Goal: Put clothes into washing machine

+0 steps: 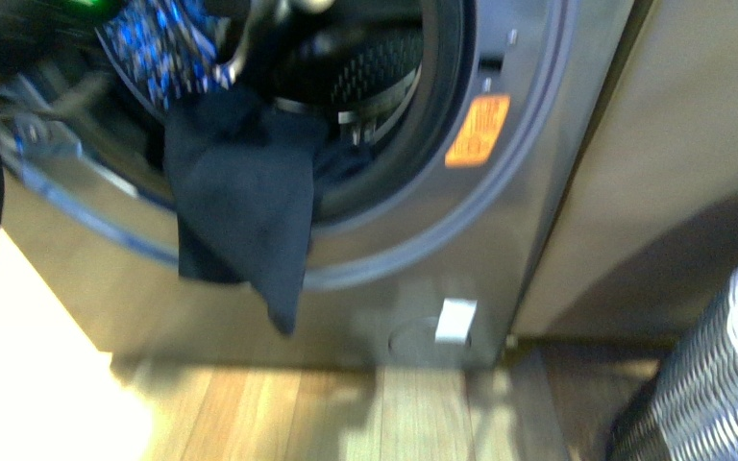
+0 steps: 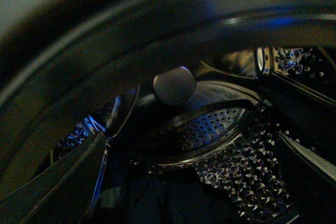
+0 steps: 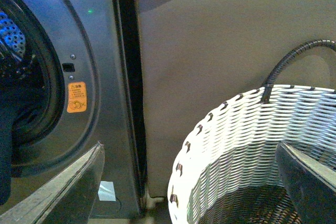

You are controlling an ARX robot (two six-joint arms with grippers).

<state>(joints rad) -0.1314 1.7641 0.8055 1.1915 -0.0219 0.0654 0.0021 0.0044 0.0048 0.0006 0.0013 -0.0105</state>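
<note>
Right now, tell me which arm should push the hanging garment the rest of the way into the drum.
Left, probably. Its hand is already inside the washing machine drum, close to the dark garment draped over the porthole lip. The right hand hangs over the white basket, off to the side.

This looks like a home laundry corner. A silver-grey front-loading washing machine (image 1: 423, 259) stands on a pale wood-plank floor (image 1: 346, 413), its porthole open and a dark garment (image 1: 240, 206) hanging over the rim. At about three o'clock from it sits a plain grey-brown cabinet panel (image 1: 653, 163), and at five o'clock a white woven laundry basket (image 3: 236, 145).
</note>
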